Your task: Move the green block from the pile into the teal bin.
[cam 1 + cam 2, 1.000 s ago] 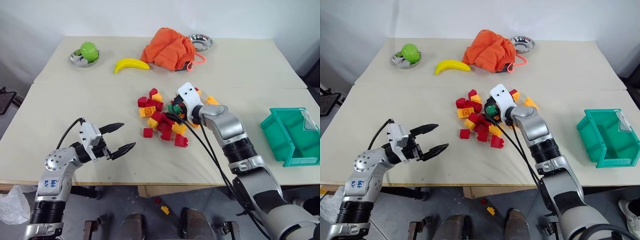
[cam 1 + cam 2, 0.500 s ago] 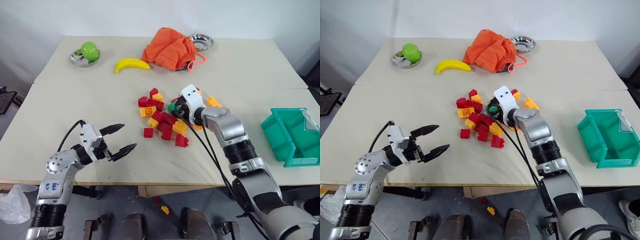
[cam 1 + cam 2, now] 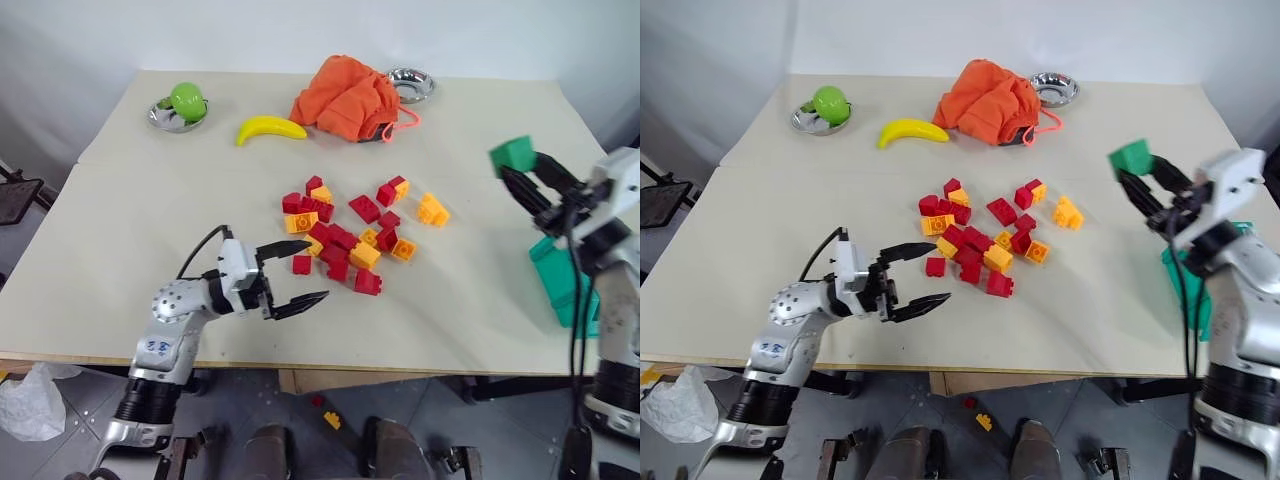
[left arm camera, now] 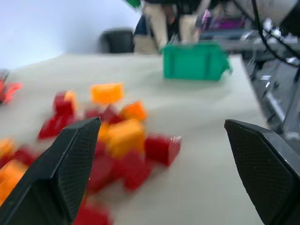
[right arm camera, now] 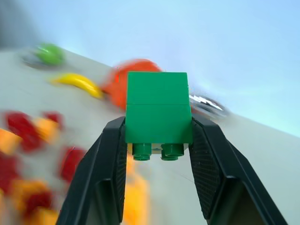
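Note:
My right gripper [image 3: 518,172] is shut on the green block [image 3: 512,154], which it holds up in the air at the right side of the table. The block [image 5: 157,112] sits clamped between both black fingers [image 5: 109,159]. The teal bin [image 3: 562,285] stands below and behind that arm, partly hidden by it; it is whole in the left wrist view [image 4: 196,61]. The pile [image 3: 352,237] of red and orange bricks lies mid-table. My left gripper [image 3: 290,272] hovers open just left of the pile, fingers pointing at it.
At the back of the table lie a yellow banana [image 3: 268,128], an orange cloth bag [image 3: 348,98], a metal bowl [image 3: 412,84] and a green apple [image 3: 186,100] in another bowl. A loose brick lies on the floor [image 3: 330,418] under the front edge.
My right gripper closed on the green block in the pile, lifted it and swung it far right toward the bin. My left arm moved right, closer to the pile. The camera also shifted.

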`<state>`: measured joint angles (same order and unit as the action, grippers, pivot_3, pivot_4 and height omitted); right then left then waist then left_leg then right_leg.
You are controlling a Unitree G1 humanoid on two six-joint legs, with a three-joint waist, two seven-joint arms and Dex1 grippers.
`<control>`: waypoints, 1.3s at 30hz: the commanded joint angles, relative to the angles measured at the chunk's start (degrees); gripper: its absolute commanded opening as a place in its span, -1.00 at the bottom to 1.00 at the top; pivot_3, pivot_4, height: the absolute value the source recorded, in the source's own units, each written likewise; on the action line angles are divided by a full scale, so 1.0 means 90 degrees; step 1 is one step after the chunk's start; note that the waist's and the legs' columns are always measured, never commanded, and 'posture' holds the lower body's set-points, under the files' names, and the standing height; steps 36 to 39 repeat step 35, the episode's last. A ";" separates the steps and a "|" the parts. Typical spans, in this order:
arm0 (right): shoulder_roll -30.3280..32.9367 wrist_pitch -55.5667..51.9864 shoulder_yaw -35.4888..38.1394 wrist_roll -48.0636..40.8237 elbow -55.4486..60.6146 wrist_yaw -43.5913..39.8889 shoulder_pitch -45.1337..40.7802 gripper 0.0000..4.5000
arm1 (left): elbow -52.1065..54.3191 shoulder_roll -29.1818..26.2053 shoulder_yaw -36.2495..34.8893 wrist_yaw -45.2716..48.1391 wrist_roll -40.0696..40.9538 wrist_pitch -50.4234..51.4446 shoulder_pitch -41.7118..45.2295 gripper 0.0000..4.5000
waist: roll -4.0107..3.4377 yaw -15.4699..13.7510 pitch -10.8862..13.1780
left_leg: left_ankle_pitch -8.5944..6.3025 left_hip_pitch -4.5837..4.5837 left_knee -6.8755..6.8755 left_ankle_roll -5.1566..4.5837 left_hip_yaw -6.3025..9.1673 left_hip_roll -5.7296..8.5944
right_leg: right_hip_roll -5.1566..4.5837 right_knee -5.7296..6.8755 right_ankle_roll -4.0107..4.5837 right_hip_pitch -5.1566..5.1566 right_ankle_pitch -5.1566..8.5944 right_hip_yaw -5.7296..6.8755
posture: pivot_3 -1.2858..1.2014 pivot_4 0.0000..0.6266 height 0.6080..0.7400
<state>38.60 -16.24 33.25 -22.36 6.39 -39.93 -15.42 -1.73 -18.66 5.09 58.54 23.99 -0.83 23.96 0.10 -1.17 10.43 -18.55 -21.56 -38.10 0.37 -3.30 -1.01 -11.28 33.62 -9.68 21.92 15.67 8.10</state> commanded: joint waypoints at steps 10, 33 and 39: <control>0.0280 0.0045 0.1197 0.0331 -0.0375 0.1017 0.1478 -0.03 | -0.0849 0.0205 0.0062 0.0357 -0.0113 -0.0305 0.0643 1.00 | -0.0001 0.0117 0.0000 | -0.0002 0.0028 0.0008 -0.0003 -0.0034 -0.0002 | 0.0002 0.0004 -0.0002 0.0000 -0.0001 -0.0037 | 0.03 -0.52 1.00; -0.0663 0.1761 -0.2408 -0.0003 -0.0369 -0.1405 0.0762 0.99 | -0.0537 -0.1348 -0.1787 -0.1245 -0.0521 -0.0194 -0.1147 1.00 | 0.0008 -0.0008 0.0004 | -0.0014 0.0026 -0.0009 -0.0016 -0.0029 -0.0003 | 0.0004 -0.0003 -0.0012 -0.0008 -0.0007 -0.0039 | 0.03 -0.52 1.00; -0.0670 0.1781 -0.2509 -0.0031 -0.0618 -0.1563 0.0753 0.99 | -0.0432 -0.1397 -0.1878 -0.1428 -0.0657 -0.0360 -0.1316 1.00 | 0.0008 -0.0017 0.0005 | -0.0015 0.0026 -0.0009 -0.0016 -0.0030 -0.0004 | 0.0005 -0.0004 -0.0012 -0.0009 -0.0007 -0.0039 | 0.03 -0.52 1.00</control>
